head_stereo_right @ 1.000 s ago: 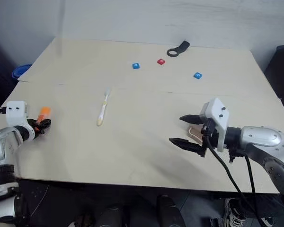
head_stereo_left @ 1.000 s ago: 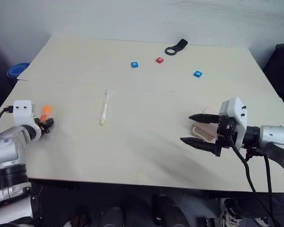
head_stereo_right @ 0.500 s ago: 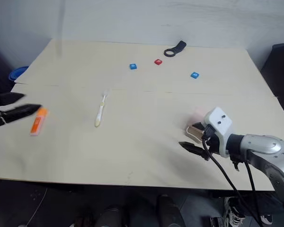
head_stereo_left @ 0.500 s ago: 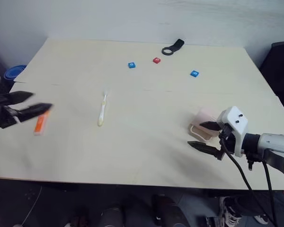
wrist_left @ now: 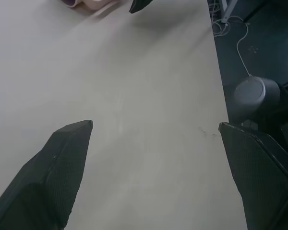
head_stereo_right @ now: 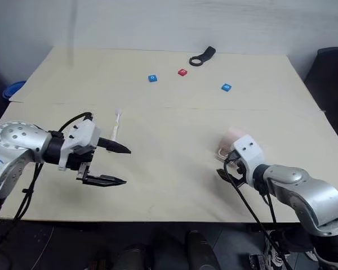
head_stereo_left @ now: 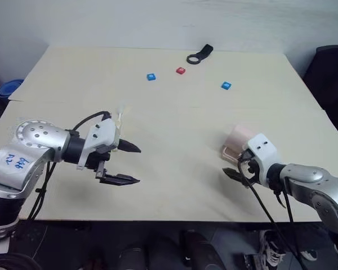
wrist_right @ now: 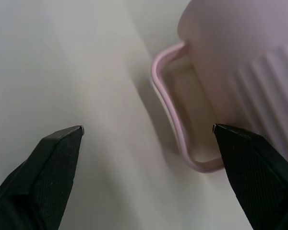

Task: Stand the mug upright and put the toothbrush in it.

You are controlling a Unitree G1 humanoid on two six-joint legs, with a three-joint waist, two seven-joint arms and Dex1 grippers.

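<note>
A: Where does the mug [head_stereo_left: 240,138] lie from the tools?

B: Right of the table's [head_stereo_left: 174,185] middle, just beyond the right gripper [wrist_right: 149,132]. In the right wrist view the loop handle sits between the two black fingers, which stand wide apart and hold nothing. The ribbed body is off to one side of them.

A: Upright?

B: I judge not. The wrist view shows ribs and handle flat along the table, so it seems to lie on its side. Which way the mouth faces I cannot tell.

A: And the toothbrush [head_stereo_right: 116,122]?

B: Left of the middle, long axis running roughly front to back, the head towards the far edge. The left gripper [head_stereo_left: 127,164] hangs just in front of it, pointing to the right, fingers spread and empty.

A: So which arm for what?

B: The right arm is nearer the mug and the left nearer the brush. Righting the mug probably comes first.

A: Materials?

B: The mug is pale pink, glossy, hard-looking, with vertical ribs and a thin handle, so likely slippery between the pads. The brush is slim, white and pale yellow, lying low on the smooth pale wood.
</note>
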